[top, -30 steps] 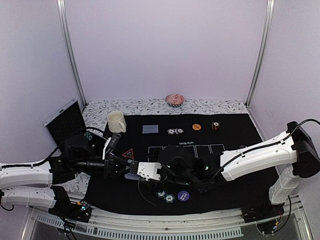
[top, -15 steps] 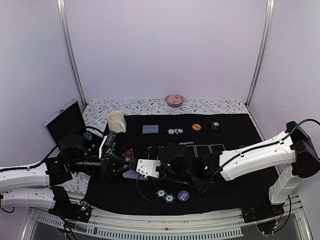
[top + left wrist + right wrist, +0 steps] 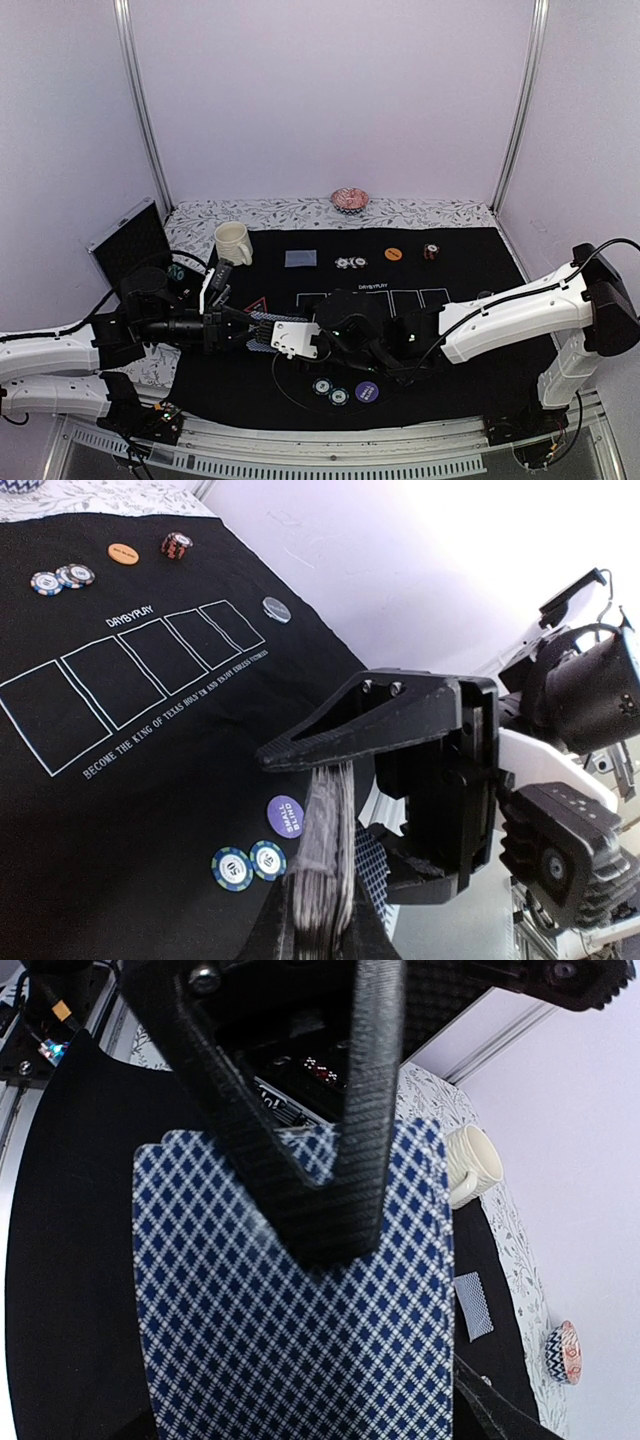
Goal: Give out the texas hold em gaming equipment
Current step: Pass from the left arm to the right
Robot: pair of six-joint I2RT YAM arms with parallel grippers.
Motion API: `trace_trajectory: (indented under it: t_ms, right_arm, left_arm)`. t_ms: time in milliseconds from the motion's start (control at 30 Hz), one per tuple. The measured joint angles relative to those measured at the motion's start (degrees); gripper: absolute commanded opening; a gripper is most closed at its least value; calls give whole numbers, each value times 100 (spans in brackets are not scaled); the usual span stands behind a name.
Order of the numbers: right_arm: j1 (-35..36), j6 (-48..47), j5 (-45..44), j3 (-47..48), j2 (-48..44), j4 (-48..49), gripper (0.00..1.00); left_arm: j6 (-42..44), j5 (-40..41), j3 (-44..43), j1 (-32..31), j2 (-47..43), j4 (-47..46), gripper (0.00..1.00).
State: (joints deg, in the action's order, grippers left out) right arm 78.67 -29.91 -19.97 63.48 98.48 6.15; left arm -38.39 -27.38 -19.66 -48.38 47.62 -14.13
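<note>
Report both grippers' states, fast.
Left gripper: shut on the deck.
Right gripper: open, fingers straddling the deck.

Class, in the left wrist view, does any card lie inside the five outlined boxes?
No: all five outlined boxes show only bare black mat.

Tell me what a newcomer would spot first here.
The left gripper, clamping a deck of cards, meets the right gripper over the black mat, left of middle. A blue-checked card back fills the right wrist view.
</note>
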Motion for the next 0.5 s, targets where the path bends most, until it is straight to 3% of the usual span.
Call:
trace_trajectory:
  t_ms: [200, 300, 500]
  right_arm:
    - [15, 13, -70, 28, 2, -63, 59]
    - [15, 11, -83, 33, 2, -76, 59]
    - [17, 46, -142, 33, 2, -101, 59]
  left_arm:
    - [7, 59, -9, 0, 4, 28, 1]
    - [33, 83, -9, 0, 13, 42, 18]
    - [142, 247, -101, -2, 81, 293, 40]
